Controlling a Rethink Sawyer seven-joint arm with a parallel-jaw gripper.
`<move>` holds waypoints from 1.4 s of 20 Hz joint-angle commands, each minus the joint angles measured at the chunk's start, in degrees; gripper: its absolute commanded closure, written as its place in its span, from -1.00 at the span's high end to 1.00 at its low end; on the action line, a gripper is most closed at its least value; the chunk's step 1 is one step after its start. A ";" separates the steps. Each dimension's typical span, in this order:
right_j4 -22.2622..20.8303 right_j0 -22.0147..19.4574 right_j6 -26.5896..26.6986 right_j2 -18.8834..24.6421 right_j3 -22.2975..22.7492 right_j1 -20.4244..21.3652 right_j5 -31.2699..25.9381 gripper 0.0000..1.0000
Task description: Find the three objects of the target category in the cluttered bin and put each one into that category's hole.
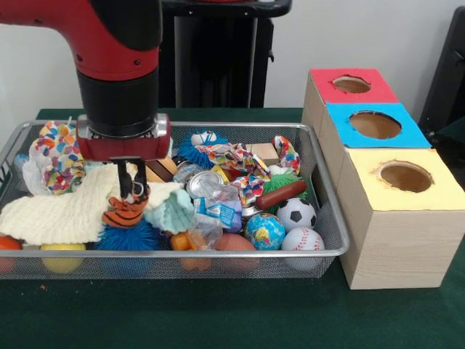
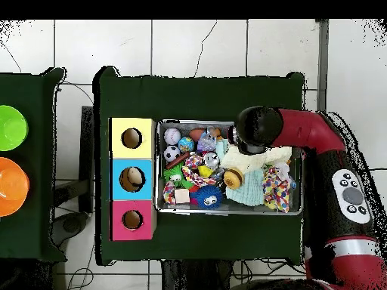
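Observation:
My gripper (image 1: 131, 190) reaches down into the left half of the wire bin (image 1: 320, 155), shut on the top of an orange-and-black striped plush toy (image 1: 122, 213). The toy rests between a cream knitted cloth (image 1: 58, 211) and a pale teal piece (image 1: 171, 209), above a blue spiky ball (image 1: 131, 237). At the bin's front right lie a soccer ball (image 1: 296, 214), a globe ball (image 1: 264, 231) and a baseball (image 1: 302, 239). Right of the bin stand wooden boxes with a red-topped hole (image 1: 352, 84), a blue-topped hole (image 1: 375, 125) and a yellow-topped hole (image 1: 405, 177). In the overhead view the arm's head (image 2: 254, 127) hides the gripper.
The bin also holds a multicoloured cloth (image 1: 58, 151), a crushed can (image 1: 203, 182), a brown sausage toy (image 1: 282, 194), a patterned rope toy (image 1: 240, 163) and fruit shapes (image 1: 62, 256) along the front wall. A green bowl (image 2: 9, 127) and an orange bowl (image 2: 11, 185) sit on a side table.

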State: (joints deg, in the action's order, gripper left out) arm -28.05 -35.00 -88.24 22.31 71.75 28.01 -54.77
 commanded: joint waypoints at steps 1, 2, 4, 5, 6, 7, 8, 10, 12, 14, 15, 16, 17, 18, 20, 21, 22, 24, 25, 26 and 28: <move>3.96 1.48 -7.36 -3.00 -0.89 -1.40 -8.22 -1.00; 5.00 1.38 -6.02 -2.59 -2.08 -0.32 -11.30 -1.00; 7.16 1.81 -5.79 -2.79 -2.94 4.52 -16.42 -1.00; 7.80 2.00 -5.44 -2.85 -3.73 5.96 -18.18 -1.00; 8.21 1.80 -5.07 -2.83 -3.60 7.39 -17.79 -1.00; 8.22 1.65 -4.45 -2.79 -4.17 8.24 -17.60 -1.00; 7.77 1.72 -3.61 -2.88 -5.28 8.78 -18.42 -1.00; 6.80 1.80 -1.38 -2.97 -7.04 9.94 -20.66 -1.00; 7.01 1.63 -0.26 -2.23 -9.04 10.66 -23.12 -1.00; 8.25 1.33 -0.80 -1.31 -10.83 11.09 -24.57 -1.00; 7.98 1.52 -0.06 -1.19 -12.21 10.90 -27.24 -1.00; 8.32 1.55 -0.29 -0.98 -12.93 10.67 -28.04 -1.00; 8.21 1.67 -0.14 -0.94 -13.60 10.44 -28.95 -1.00; 7.95 1.90 -0.20 -0.99 -14.04 10.02 -28.87 -1.00; 7.62 2.33 -0.54 -1.07 -14.32 9.34 -27.85 -1.00; 7.41 2.56 -0.48 -1.16 -13.95 9.15 -27.26 -1.00; 7.73 2.86 -1.21 -1.22 -12.97 9.18 -26.14 -1.00; 8.27 3.72 -2.82 -1.59 -10.12 9.63 -23.74 -1.00; 8.53 4.23 -3.74 -1.78 -8.60 9.94 -22.30 -1.00; 8.95 4.91 -4.90 -2.03 -7.00 10.45 -21.41 -1.00; 9.84 6.32 -7.33 -2.55 -3.70 11.57 -19.67 -1.00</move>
State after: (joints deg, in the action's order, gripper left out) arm -19.84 -32.18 -88.24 20.45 59.33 39.07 -76.48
